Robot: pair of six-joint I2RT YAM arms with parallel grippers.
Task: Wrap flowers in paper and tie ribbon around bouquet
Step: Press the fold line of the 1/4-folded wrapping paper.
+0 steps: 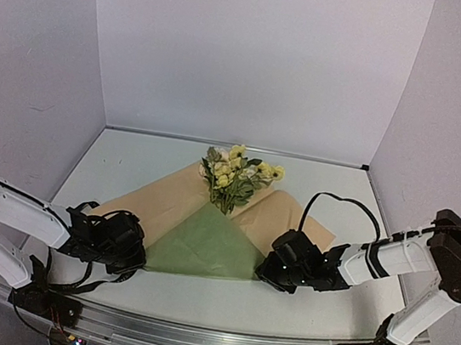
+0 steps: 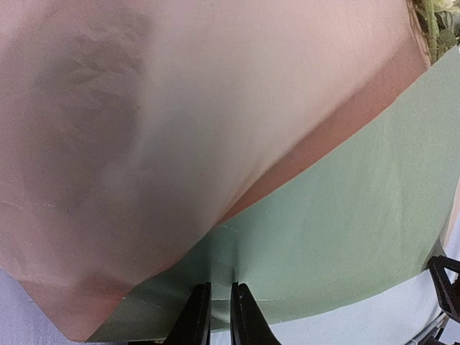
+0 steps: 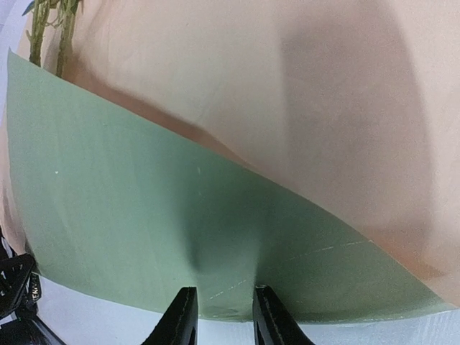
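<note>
The left gripper is almost closed. Its two black fingers stand very close together. They pinch the near edge of the paper, on the green part, and the paper makes a little wrinkle right where they bite.

The right gripper is a bit wider open. A soft hump of the green paper sits between its fingers, also at the near edge. It looks like it holds that hump, but its grip looks looser than the left one's.

The paper lies on the white table, in the middle, between the two grippers. The green side shows as a big triangle with its point going far. On the left and on the right tan-brown paper lies spread out beside the green part. In both wrist views the brown paper shows big and close behind the green.

The flowers lie at the far end of the paper. The blooms are pale yellow, with green leaves. Their thin green stems run down under the green flap.

The flowers are well apart from both grippers. Black cables loop above the right arm.
</note>
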